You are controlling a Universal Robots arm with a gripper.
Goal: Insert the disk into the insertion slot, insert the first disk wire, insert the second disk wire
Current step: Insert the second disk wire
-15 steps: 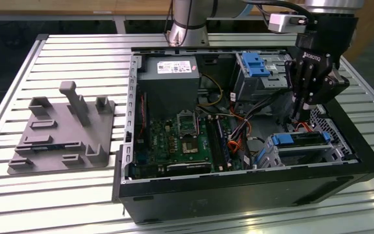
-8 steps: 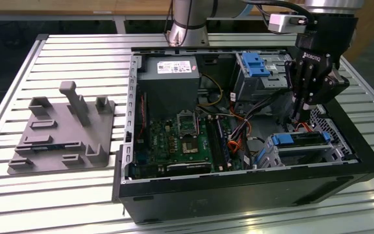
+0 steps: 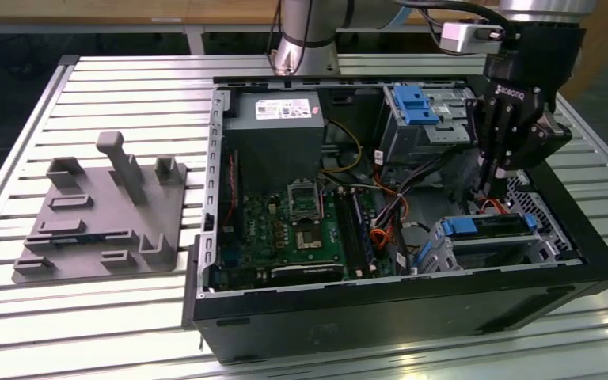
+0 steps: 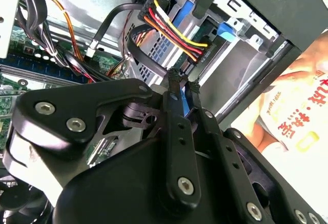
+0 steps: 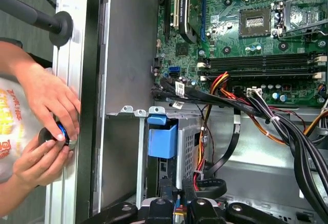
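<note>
Exterior view: the gripper (image 3: 491, 186) reaches down inside the open computer case (image 3: 389, 305); the disk (image 3: 489, 227), in its blue carrier, sits in the insertion slot (image 3: 541, 245) just below the fingertips.
Second wrist view: the gripper (image 4: 182, 85) has its fingers drawn close together, pinching a wire connector (image 4: 177, 55) with red, yellow and orange leads, just beyond their tips.
First wrist view: the blue carrier handle (image 5: 163, 139) lies just ahead of the fingertips; a person's hands (image 5: 46, 126) rest outside the case wall.
</note>
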